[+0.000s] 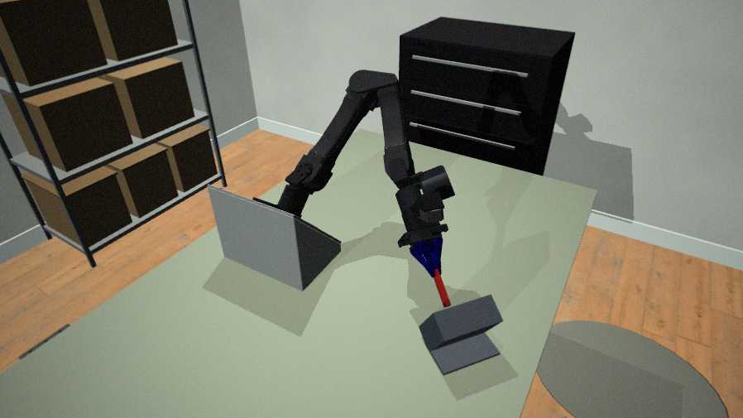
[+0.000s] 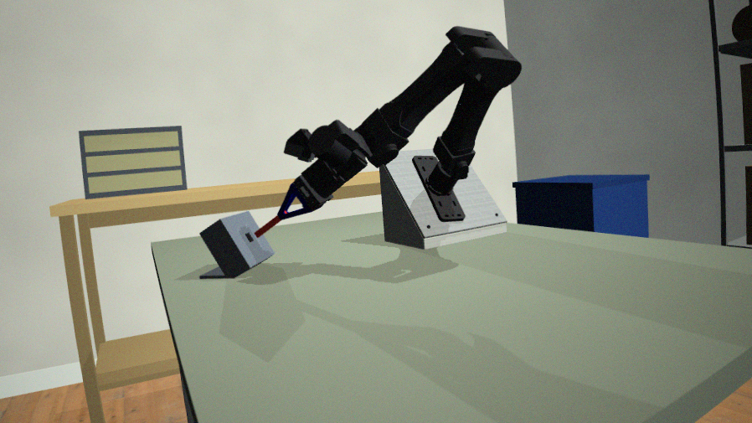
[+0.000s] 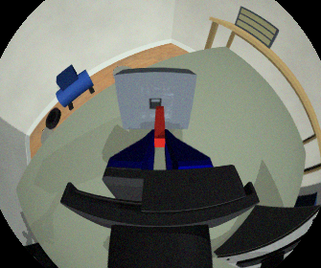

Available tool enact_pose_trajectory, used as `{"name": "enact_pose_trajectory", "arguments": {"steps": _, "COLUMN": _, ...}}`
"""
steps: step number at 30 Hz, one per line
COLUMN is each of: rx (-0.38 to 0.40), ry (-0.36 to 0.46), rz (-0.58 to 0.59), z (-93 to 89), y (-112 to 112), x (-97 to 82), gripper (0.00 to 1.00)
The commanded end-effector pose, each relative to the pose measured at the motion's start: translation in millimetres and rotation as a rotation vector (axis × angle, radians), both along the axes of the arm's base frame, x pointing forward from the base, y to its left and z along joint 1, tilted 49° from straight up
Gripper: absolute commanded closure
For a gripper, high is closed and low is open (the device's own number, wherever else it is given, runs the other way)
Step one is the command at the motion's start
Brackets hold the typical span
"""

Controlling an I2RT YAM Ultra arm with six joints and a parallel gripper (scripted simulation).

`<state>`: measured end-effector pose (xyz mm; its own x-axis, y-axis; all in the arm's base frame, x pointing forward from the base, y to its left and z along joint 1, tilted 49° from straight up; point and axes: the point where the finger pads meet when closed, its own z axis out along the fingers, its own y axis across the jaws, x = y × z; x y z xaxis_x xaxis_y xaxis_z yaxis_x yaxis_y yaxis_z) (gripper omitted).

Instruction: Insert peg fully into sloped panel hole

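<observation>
Pale walls (image 1: 328, 24) (image 2: 277, 35) (image 3: 126, 29) enclose my remote work area. Within them, a green desk (image 1: 164, 364) (image 2: 388, 368) (image 3: 250, 96) supports the equipment. Background units in my top view are a shelf unit (image 1: 200, 79) (image 2: 715, 99), loaded with boxes, and a black drawer cabinet (image 1: 449, 81). I have the black arm (image 1: 339, 122) (image 2: 421, 85) (image 3: 159, 244) bent at its elbow, its base fixed to a wedge-shaped mount (image 1: 257, 237) (image 2: 402, 207). Near the desk edge stands the sloped panel block (image 1: 462, 317) (image 2: 224, 240) (image 3: 135, 105), tilted above its flat foot. My blue jaws are closed on the red peg (image 1: 441, 288) (image 2: 267, 226) (image 3: 159, 122), held at a slant. Its free end is at the panel face, just beside the square hole (image 2: 249, 236) (image 3: 155, 102), and not inserted. Contact between peg and panel cannot be confirmed.
</observation>
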<state>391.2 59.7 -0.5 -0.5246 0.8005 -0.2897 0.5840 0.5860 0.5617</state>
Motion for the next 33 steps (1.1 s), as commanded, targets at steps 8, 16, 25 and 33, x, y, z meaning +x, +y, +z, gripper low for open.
{"name": "enact_pose_trajectory", "arguments": {"steps": 8, "rx": -0.004, "ry": -0.065, "rz": -0.045, "z": 24.6, "y": -11.5, "x": 20.4, "gripper": 1.00}}
{"name": "enact_pose_trajectory", "arguments": {"steps": 16, "rx": -0.004, "ry": -0.065, "rz": -0.045, "z": 26.8, "y": -10.6, "x": 22.8, "gripper": 1.00}}
{"name": "enact_pose_trajectory", "arguments": {"steps": 25, "rx": -0.004, "ry": -0.065, "rz": -0.045, "z": 23.2, "y": -10.4, "x": 18.8, "gripper": 1.00}}
{"name": "enact_pose_trajectory", "arguments": {"steps": 33, "rx": -0.004, "ry": -0.065, "rz": -0.045, "z": 19.2, "y": -10.2, "x": 13.9, "gripper": 1.00}}
